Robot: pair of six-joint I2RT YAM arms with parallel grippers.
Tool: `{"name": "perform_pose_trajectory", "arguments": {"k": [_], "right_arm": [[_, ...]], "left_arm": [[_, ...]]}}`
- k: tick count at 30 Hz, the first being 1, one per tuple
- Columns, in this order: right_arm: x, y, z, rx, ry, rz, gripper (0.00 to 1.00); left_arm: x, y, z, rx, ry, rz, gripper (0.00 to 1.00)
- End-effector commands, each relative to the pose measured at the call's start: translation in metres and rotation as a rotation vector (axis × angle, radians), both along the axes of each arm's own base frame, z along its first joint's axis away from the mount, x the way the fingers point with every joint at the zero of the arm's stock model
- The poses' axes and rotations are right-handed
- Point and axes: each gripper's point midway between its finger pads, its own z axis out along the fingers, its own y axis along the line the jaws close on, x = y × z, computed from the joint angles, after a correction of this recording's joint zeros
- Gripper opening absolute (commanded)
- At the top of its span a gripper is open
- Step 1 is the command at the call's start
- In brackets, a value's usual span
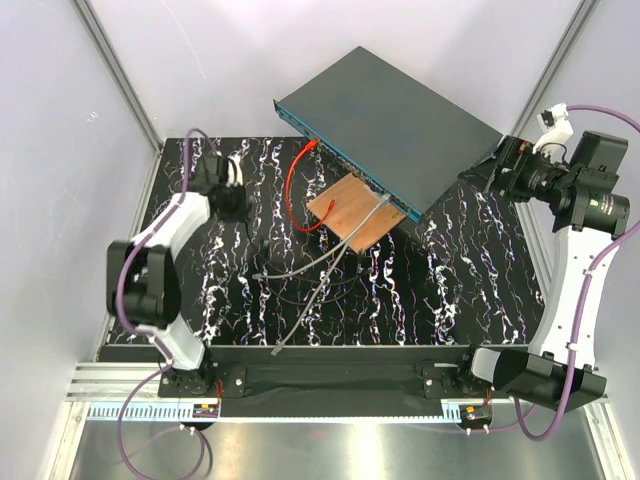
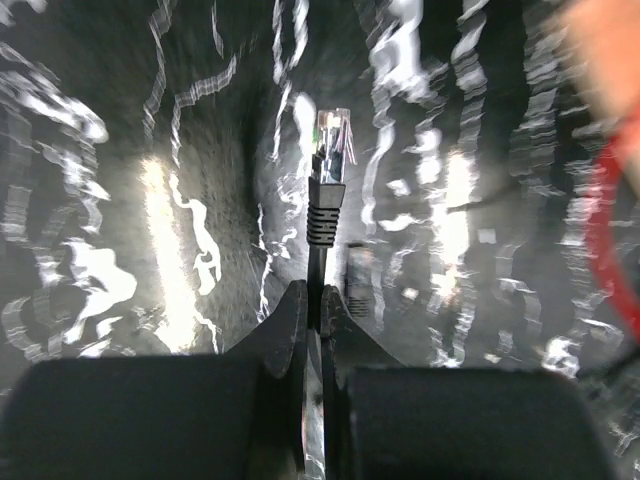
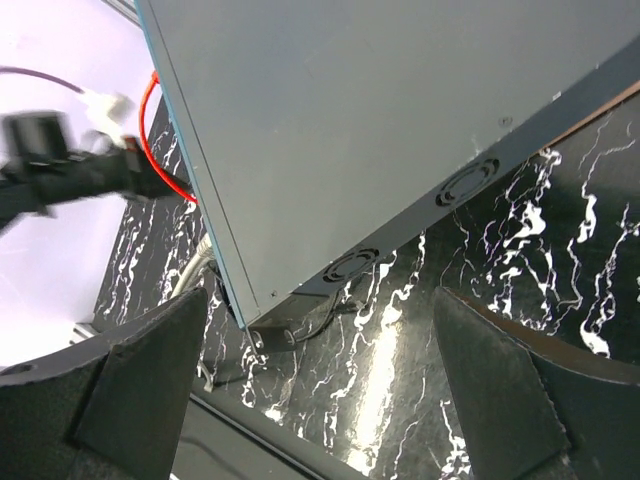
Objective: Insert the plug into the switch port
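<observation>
Our left gripper (image 2: 315, 300) is pressed together on the black cable just behind the plug (image 2: 331, 135), which juts straight ahead of the fingers over the marbled table (image 1: 470, 270). The switch (image 1: 395, 120) lies at the far middle, off to the plug's right, its long blue port face running diagonally and facing the left arm. We judge the plug must swing right to square with that face. Our right gripper (image 3: 320, 340) is spread wide by the switch's right end.

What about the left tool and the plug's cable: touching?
Touching. Left wrist view shows the left tool shut on the cable just behind the plug.
</observation>
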Motion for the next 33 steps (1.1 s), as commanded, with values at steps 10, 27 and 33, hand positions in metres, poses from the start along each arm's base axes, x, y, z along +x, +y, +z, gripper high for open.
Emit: {"name": "perform_pose_trajectory", "arguments": {"k": [10,27,33], "right_arm": [[-0.003,0.007,0.044,-0.028,-0.154,0.057,1.00],[-0.003,0.020,0.072,0.034,-0.239,0.137,1.00],[-0.002,0.024,0.076,0.048,-0.253,0.170,1.00]], "left_arm": [[-0.025,-0.022,0.251,0.007,-0.635,-0.236,0.00],[-0.101,-0.036,0.346,0.320,-1.004,-0.540,0.00],[-0.106,0.003,0.420,0.574,-1.200,-0.435,0.00]]}}
